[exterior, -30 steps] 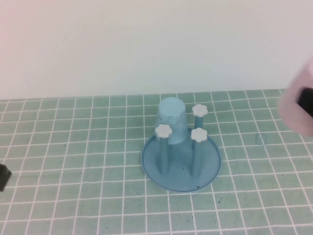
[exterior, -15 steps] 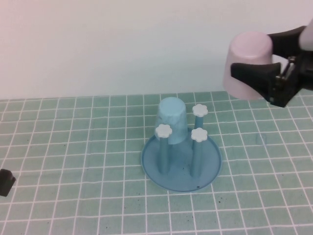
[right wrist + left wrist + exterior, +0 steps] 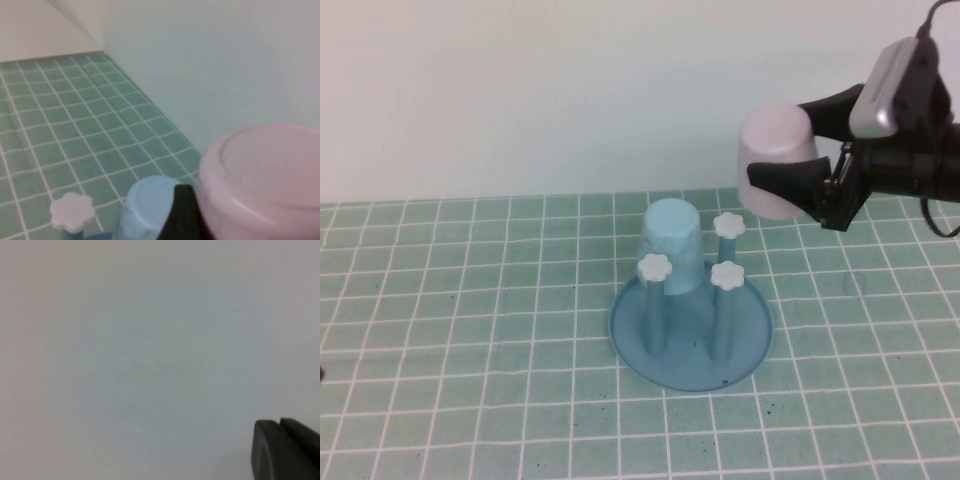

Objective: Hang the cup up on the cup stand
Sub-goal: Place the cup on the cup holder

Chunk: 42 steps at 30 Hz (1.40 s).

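Note:
The pale pink cup hangs upside down in the air, up and to the right of the cup stand, with my right gripper open around its sides. In the right wrist view the cup's base fills the near corner, beside one dark finger. The stand is a blue dish with upright pegs topped by white flower knobs. The nearest knob lies just below and left of the cup. My left gripper is shut with nothing in it and faces a blank surface; the high view does not show it.
A light blue cup sits upside down on the stand's back-left peg and also appears as the light blue cup under my right gripper. A green tiled mat covers the table. A white wall stands behind.
My right gripper has carried the pink cup leftward and slightly down, closer to the stand. The dark left gripper tip at the left edge of the high view has gone out of sight.

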Tool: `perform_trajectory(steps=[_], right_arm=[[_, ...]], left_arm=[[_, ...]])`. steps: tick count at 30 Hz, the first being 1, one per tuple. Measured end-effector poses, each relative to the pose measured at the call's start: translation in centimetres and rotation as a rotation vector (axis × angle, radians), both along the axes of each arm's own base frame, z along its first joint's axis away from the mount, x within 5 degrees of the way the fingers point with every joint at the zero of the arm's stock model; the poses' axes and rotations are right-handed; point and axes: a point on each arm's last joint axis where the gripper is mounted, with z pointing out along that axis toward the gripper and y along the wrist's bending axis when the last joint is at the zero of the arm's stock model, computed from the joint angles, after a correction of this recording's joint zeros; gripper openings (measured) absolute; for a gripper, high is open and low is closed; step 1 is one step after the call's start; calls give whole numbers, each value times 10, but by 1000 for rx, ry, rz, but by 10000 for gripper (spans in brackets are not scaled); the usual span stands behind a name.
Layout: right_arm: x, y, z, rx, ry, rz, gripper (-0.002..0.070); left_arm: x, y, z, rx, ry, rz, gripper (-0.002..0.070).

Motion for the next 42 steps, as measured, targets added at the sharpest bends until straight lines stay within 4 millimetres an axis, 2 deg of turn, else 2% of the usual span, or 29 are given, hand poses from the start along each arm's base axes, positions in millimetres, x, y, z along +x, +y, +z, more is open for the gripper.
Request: perform_trajectory(steps=[9, 13, 17, 22, 27, 34, 37, 42], right_arm=[[12, 18, -27, -20, 21, 73, 595], [13, 23, -25, -24, 3, 90, 595], [16, 25, -22, -26, -17, 95, 595], [18, 30, -29, -24, -1, 112, 595], [20, 31, -38, -28, 19, 115, 595], [24, 32, -55, -39, 60, 109, 595], [25, 32, -62, -41, 77, 109, 595], [27, 31, -65, -51, 84, 97, 599]], left_arm=[[-36, 25, 13, -165, -105, 30, -1], [-51, 35, 16, -217, -164, 82, -2], [-64, 44, 16, -163, -226, 184, -2], [-68, 48, -13, -104, -207, 301, -1], [-57, 50, -60, 79, -106, 394, -1], [-45, 47, -124, 157, 77, 367, -2], [-44, 42, -128, 163, 85, 303, -1], [-44, 41, -127, 163, 81, 293, -1]])
